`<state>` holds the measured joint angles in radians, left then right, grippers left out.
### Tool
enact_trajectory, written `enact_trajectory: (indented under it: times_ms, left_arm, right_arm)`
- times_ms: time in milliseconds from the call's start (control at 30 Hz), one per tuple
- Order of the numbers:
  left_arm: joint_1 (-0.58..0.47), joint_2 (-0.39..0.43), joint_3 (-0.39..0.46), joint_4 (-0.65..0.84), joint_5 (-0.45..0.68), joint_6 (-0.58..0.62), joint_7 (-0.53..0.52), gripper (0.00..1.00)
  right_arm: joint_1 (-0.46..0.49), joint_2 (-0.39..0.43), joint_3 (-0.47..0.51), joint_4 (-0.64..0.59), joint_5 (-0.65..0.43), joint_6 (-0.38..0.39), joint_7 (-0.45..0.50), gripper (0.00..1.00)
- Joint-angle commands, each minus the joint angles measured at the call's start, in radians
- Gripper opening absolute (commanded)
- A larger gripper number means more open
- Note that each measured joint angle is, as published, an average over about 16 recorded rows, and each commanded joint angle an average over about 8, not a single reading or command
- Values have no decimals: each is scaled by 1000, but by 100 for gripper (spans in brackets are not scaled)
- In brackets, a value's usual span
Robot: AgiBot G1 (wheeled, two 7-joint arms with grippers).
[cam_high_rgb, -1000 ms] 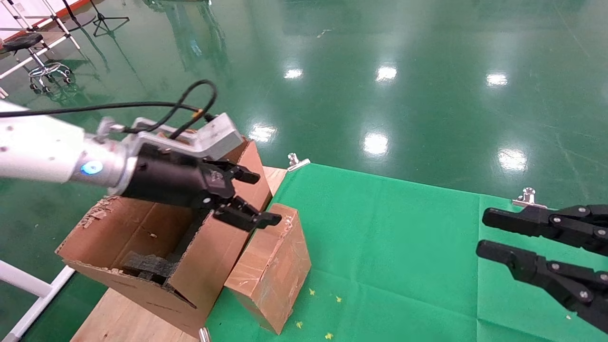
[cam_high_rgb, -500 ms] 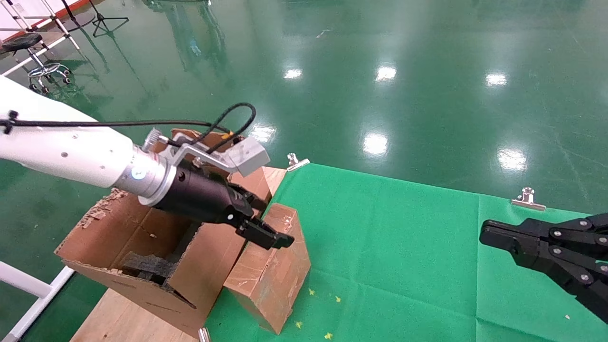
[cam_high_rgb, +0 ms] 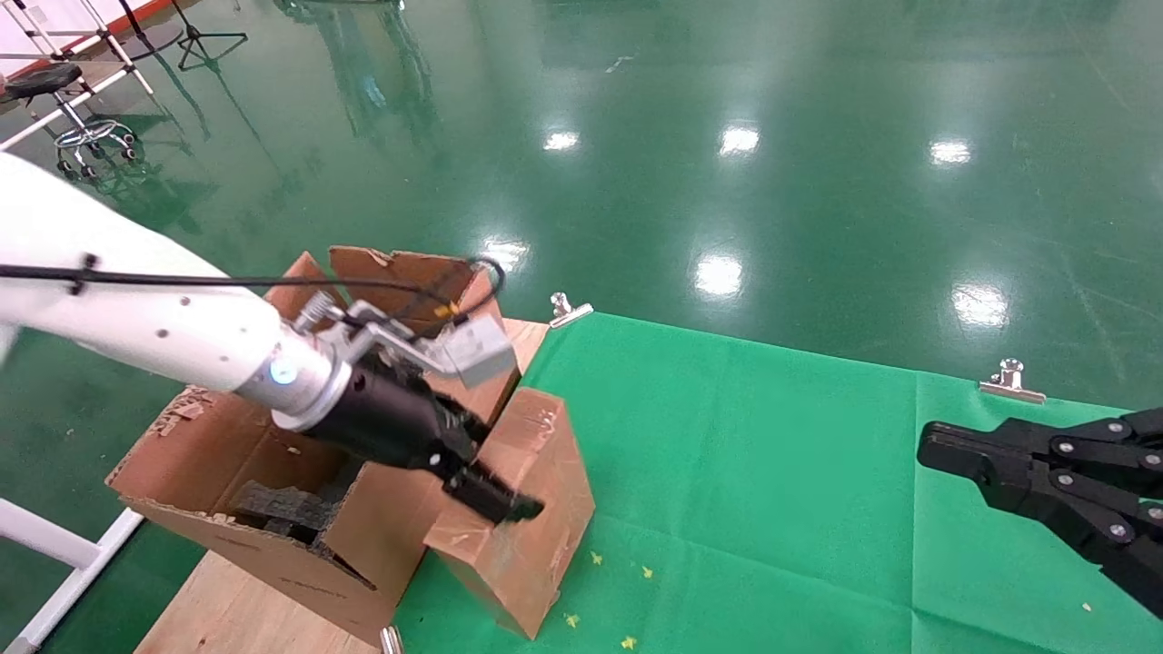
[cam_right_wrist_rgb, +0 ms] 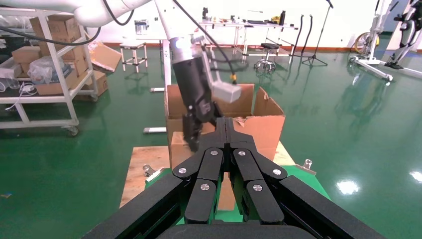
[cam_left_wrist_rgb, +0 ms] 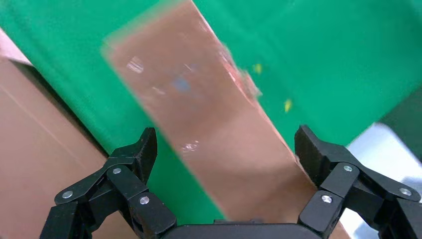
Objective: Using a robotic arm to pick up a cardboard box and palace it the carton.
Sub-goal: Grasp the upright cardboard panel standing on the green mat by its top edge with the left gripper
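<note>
The small brown cardboard box [cam_high_rgb: 545, 545] stands on the green cloth, just beside the big flapped carton [cam_high_rgb: 218, 436]. My left gripper [cam_high_rgb: 495, 472], on the white robotic arm [cam_high_rgb: 136, 318], is open and straddles the box's top; one finger is down the near side. In the left wrist view the box [cam_left_wrist_rgb: 199, 109] lies between the spread fingers of the left gripper [cam_left_wrist_rgb: 225, 144], and the carton wall [cam_left_wrist_rgb: 35, 164] is beside them. My right gripper [cam_high_rgb: 927, 450] hovers shut and empty at the far right; the right wrist view shows the right gripper [cam_right_wrist_rgb: 225, 122] pointing at the carton [cam_right_wrist_rgb: 263, 124].
A green cloth [cam_high_rgb: 772, 472] covers the wooden table [cam_high_rgb: 236, 609], held by metal clips [cam_high_rgb: 1008, 377]. Dark scraps lie inside the carton [cam_high_rgb: 273, 504]. Shiny green floor surrounds the table; a stool [cam_high_rgb: 54, 91] and stands are far back left.
My left gripper came down and toward the table edge, from above the carton to around the box's top. The right gripper went from open to shut.
</note>
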<state>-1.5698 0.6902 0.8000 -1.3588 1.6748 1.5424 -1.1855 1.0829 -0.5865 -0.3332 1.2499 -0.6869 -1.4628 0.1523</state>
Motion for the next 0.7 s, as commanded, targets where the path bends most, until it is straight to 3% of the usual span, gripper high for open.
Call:
enact_trajectory:
  times_ms: [33,100,167,700]
  left_arm:
    - [-5,5,15,0,11,7,11,53]
    - [-7,9,22,0,16,12,15,28]
    - [-8,9,24,0,17,14,14,3]
    - [-3,0,6,0,5,6,6,0]
  right_arm:
    - [0,0,0,0,0,0,0,81]
    - [0,0,0,0,0,0,0,100]
    - [0,0,0,0,0,0,0,100]
    - [0,0,0,0,0,0,0,100]
